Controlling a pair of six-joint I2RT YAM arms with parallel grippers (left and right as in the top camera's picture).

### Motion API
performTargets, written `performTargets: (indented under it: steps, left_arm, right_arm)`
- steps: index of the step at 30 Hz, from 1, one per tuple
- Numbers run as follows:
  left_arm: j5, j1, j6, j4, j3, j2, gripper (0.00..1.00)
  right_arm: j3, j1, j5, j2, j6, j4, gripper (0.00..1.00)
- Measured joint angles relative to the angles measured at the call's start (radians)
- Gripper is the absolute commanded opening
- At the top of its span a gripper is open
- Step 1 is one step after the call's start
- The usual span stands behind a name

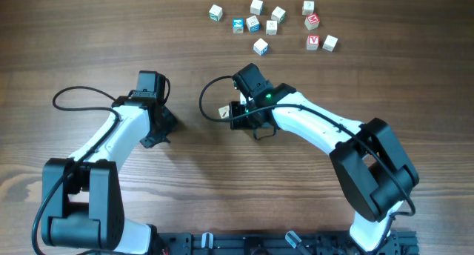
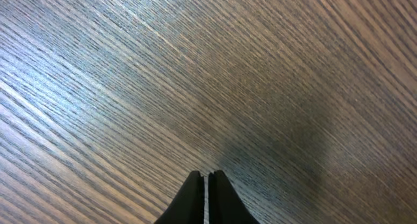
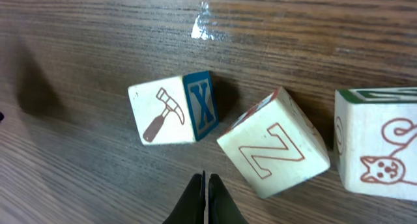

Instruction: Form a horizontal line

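Observation:
Three pale wooden letter cubes lie in a rough row in the right wrist view: a hammer-and-blue-X cube (image 3: 171,109), a tilted red-letter cube (image 3: 273,152) and a cat cube with a green top edge (image 3: 381,142). The middle cube is turned out of line; small gaps show between the cubes. My right gripper (image 3: 206,182) is shut and empty just in front of the row. In the overhead view only one cube (image 1: 223,112) shows beside the right gripper (image 1: 238,116). My left gripper (image 2: 207,178) is shut over bare wood, left of the row (image 1: 158,133).
Several loose letter cubes (image 1: 261,46) are scattered at the far side of the wooden table, some with blue or red faces (image 1: 312,20). A black cable (image 1: 206,99) loops beside the right wrist. A shiny spot (image 3: 205,25) marks the table beyond the row.

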Motion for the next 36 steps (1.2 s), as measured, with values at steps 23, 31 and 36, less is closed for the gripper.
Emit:
performTargets:
  steps: [23, 31, 36]
  left_arm:
    - [0.000, 0.000, 0.000, 0.001, 0.000, 0.000, 0.15]
    - [0.000, 0.000, 0.000, 0.000, 0.000, 0.000, 0.04]
    - [0.000, 0.000, 0.000, 0.000, 0.000, 0.000, 0.04]
  right_arm:
    - [0.000, 0.000, 0.091, 0.006, 0.097, 0.067, 0.04]
    - [0.000, 0.000, 0.036, 0.007, 0.102, 0.159, 0.05]
    - [0.000, 0.000, -0.066, 0.009, 0.097, 0.261, 0.05]
